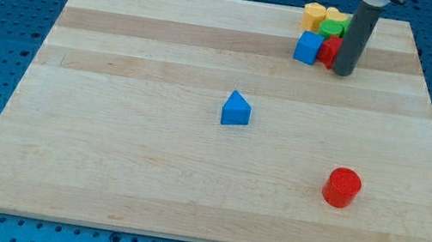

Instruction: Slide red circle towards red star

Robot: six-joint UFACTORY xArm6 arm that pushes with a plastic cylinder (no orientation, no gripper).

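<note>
**Tip moving at far cluster; red circle alone at 4 o'clock**

Since the arm ends in a plain dark rod, there are no jaws to open or close and nothing is held; my tip (343, 72) simply moves low over the wooden board (147, 171). It is at about 2 o'clock from board centre, just beside the red star (329, 50), on that block's right side as viewed; whether it actually touches cannot be told.

Red star: partly hidden by the rod, shape only partly readable. Two yellow blocks (313, 16) and two green blocks (333, 27) sit just behind, all packed together near the board's top edge.

Red circle (342, 187): short upright cylinder, flat round face up, uniform red. Being round, it shows no long axis and no pointing direction. Located at about 4 o'clock from board centre, well apart from the tip and cluster, roughly at 6 o'clock from the tip.

Blue triangular block (236, 109): near board centre, apex toward 12 o'clock.
</note>
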